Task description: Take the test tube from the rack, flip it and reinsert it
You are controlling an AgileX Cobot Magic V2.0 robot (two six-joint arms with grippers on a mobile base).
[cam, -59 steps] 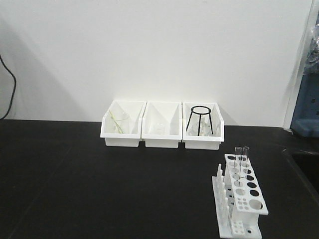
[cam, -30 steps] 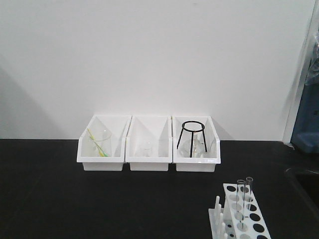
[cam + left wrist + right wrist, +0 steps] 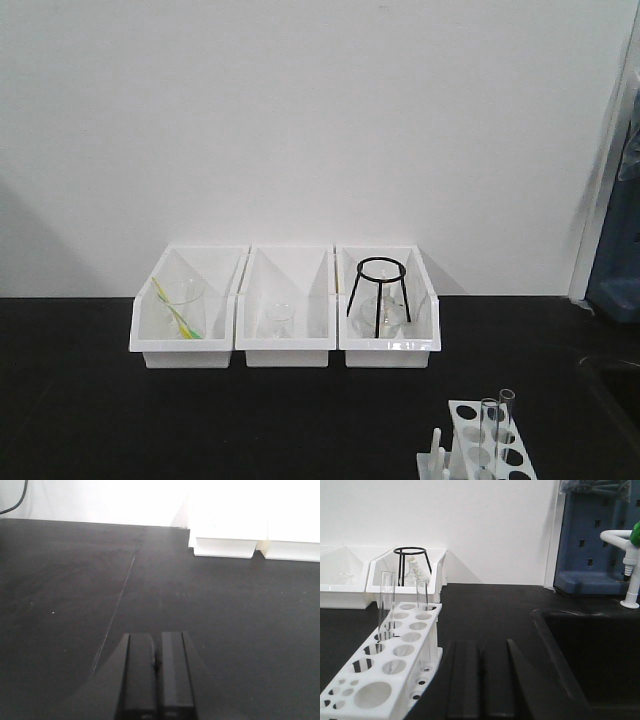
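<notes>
Left gripper (image 3: 158, 647): pads pressed together, nothing between them, low over bare black table (image 3: 235, 605), well apart from the work. Judged idle and parked clear of the other arm.

Right gripper (image 3: 481, 650): likewise closed pad to pad and empty, low over the table, just right of the rack (image 3: 395, 667) and left of the sink (image 3: 600, 650). Judged staged for the pick, and in need of opening before any grasp.

Rack: white, holed top plate, at the near right of the table, long axis running away from the robot.

Tube (image 3: 386, 605) and twin (image 3: 422, 605): upright, mouths up, in different columns and rows of holes toward the rack's far end, untouched. Seated so for storage, hence the flip not yet begun. Not possible to tell which of the pair is meant.

Bins (image 3: 285, 350): three in a row against the back wall, well apart from the rack, holding a beaker (image 3: 182, 305), a small glass (image 3: 280, 320) and a black tripod (image 3: 380, 295). Judged no part of this task.
</notes>
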